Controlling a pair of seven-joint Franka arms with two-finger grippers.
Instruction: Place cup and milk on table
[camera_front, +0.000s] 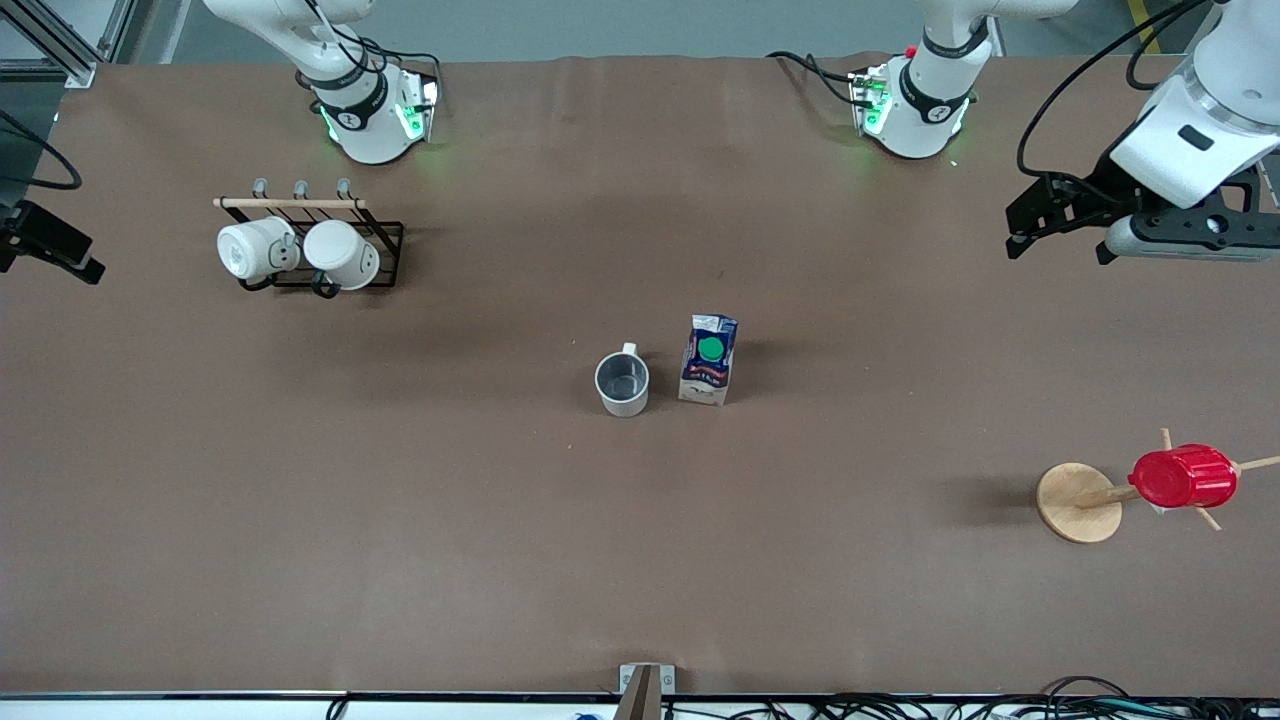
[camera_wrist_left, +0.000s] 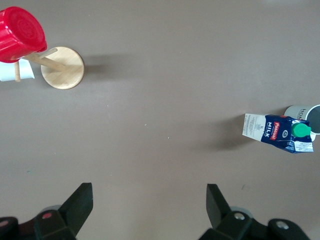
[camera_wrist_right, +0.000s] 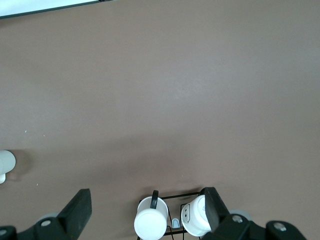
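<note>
Near the frame's centre the cup (camera_front: 622, 384) and the milk (camera_front: 708, 359) stand upright just beside each other on the table (camera_front: 640, 560), so placing looks finished; in the upper corners, the left gripper (camera_wrist_left: 149, 200) and right gripper (camera_wrist_right: 148, 205) wait empty, jaws apart.

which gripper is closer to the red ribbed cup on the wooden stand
Left. The left gripper hangs open over the table's left-arm end, above the red ribbed cup; the right gripper, open, is over the mug rack.

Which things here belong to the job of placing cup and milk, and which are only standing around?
Job: cream-white mug with grey inside; blue-and-white milk carton; brown table.
Not job: two white mugs on black wire rack; red ribbed cup on wooden stand.
</note>
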